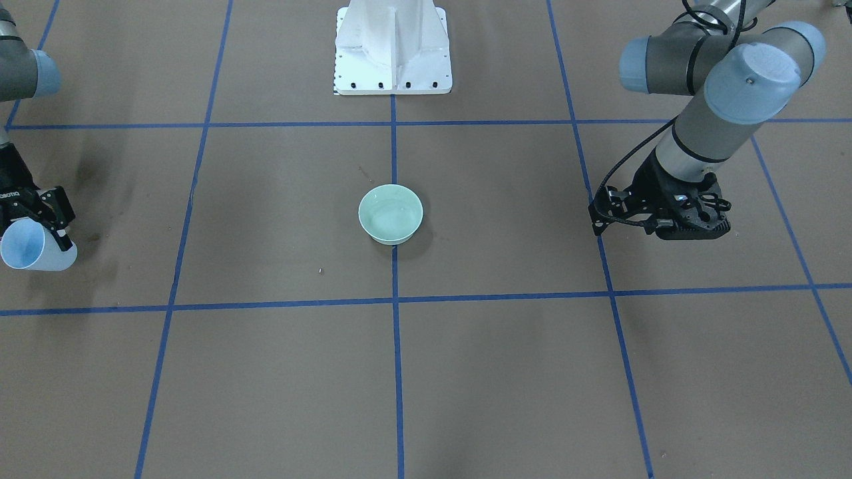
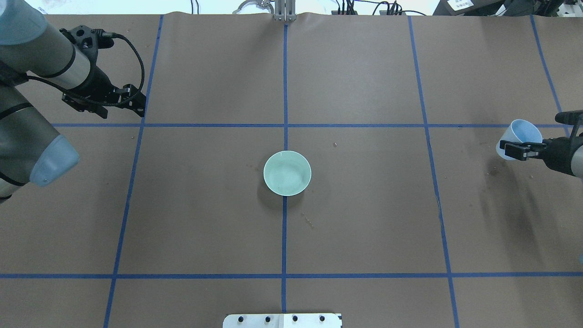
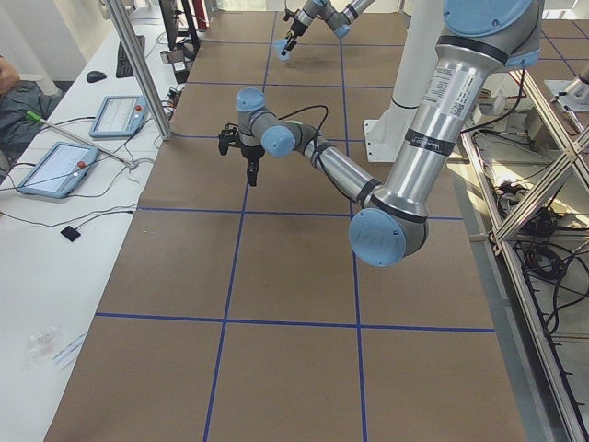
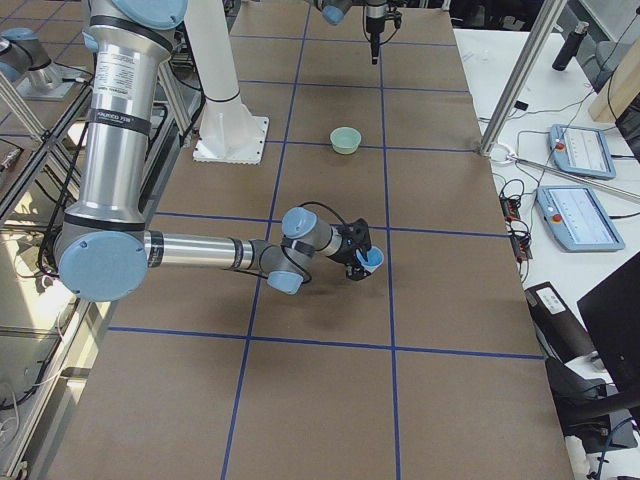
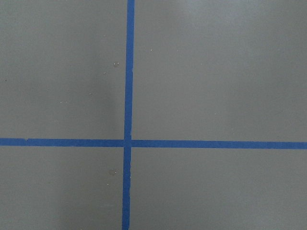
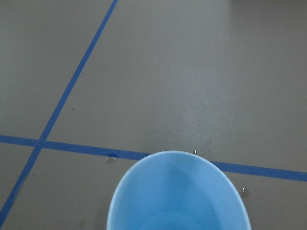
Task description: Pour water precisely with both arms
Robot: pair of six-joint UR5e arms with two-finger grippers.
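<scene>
A pale green bowl stands upright at the table's centre on a blue tape line, also in the overhead view. Faint pale ripples that look like water show in its bottom. My right gripper is shut on a light blue cup far to the bowl's side, well in from the table edge. The cup is tilted strongly, mouth outward. In the right wrist view the cup fills the lower edge; I cannot make out water in it. My left gripper points straight down over bare table, far from the bowl, and is open and empty.
The white bolted pedestal stands at the robot's side of the table. Blue tape lines grid the brown surface. A few droplets lie on the table by the cup. Tablets and cables lie on a side desk.
</scene>
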